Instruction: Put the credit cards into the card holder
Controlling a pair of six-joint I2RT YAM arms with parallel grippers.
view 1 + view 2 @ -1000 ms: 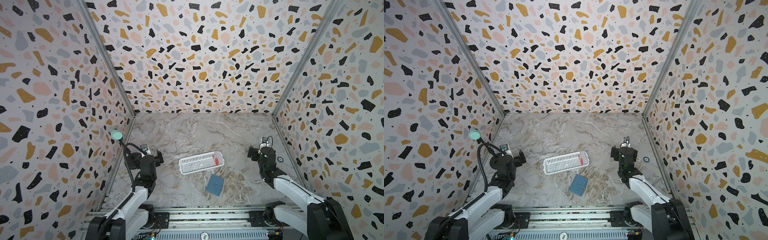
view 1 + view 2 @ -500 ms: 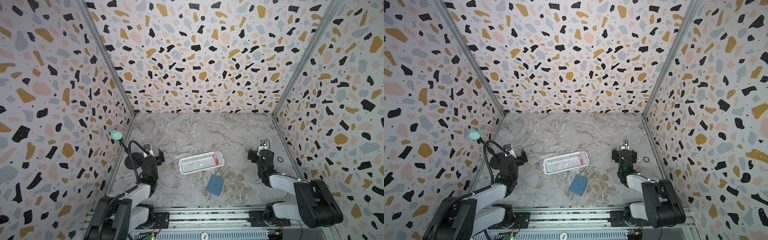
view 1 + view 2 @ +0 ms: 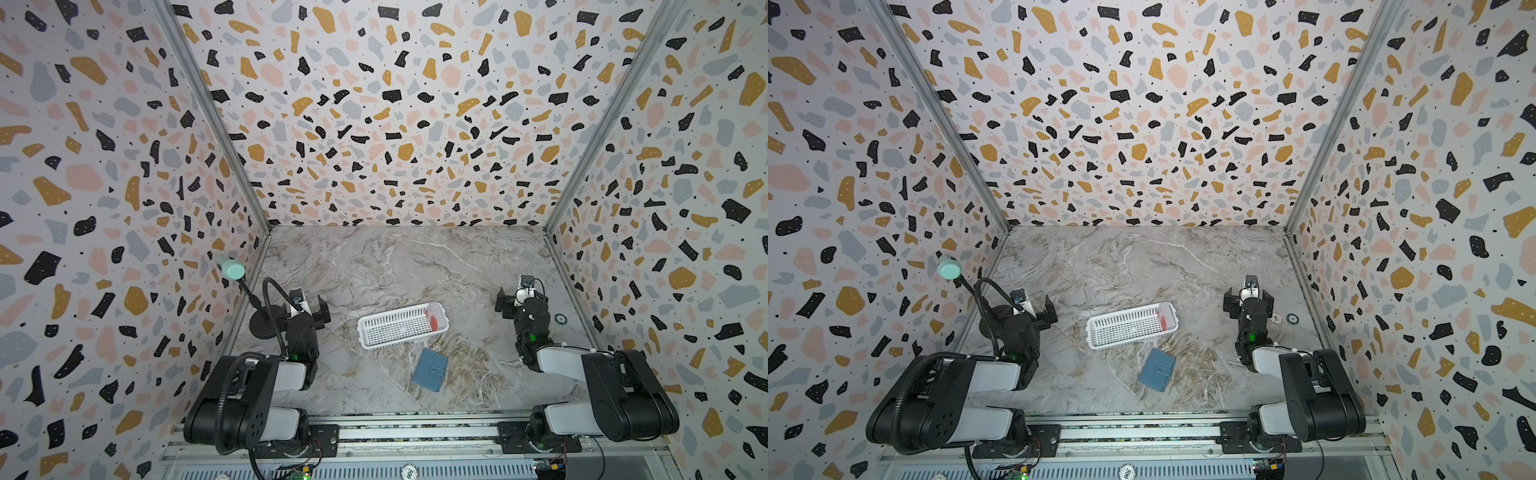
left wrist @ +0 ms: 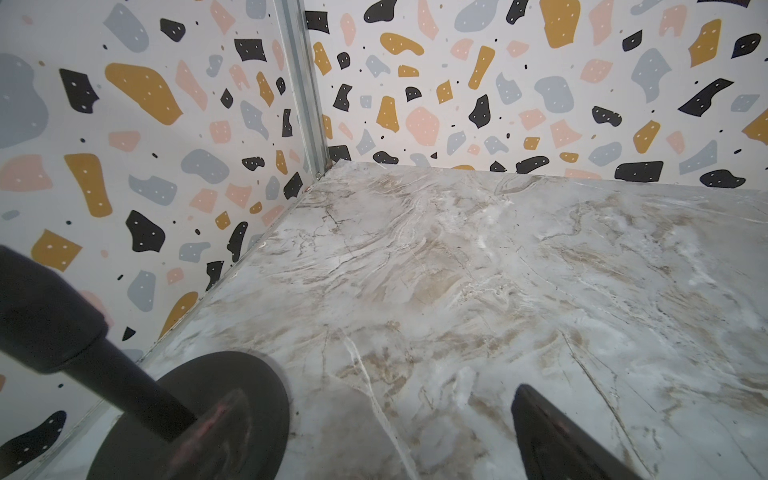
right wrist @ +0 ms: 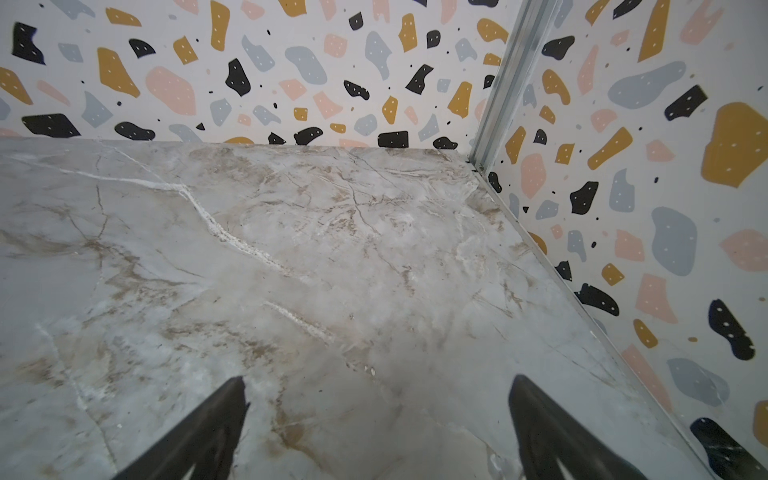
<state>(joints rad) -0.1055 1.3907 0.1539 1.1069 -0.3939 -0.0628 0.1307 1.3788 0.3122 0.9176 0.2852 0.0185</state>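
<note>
Marble-patterned tabletop (image 3: pixel 374 266), walled in by terrazzo-print panels. I am seeing the left gripper (image 3: pixel 305 311) hovering low by the left wall, jaws standing wide apart and holding nothing. The right gripper (image 5: pixel 378 380) is hanging over bare marble near the right wall, equally wide and empty. The credit cards (image 3: pixel 433 320) are lying in the right end of the white slotted basket (image 3: pixel 386 330). The card holder (image 3: pixel 430 370) is lying closed just in front of it.

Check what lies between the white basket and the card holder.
Only a narrow strip of bare marble tabletop separates the basket and card holder, in both top views.
</note>
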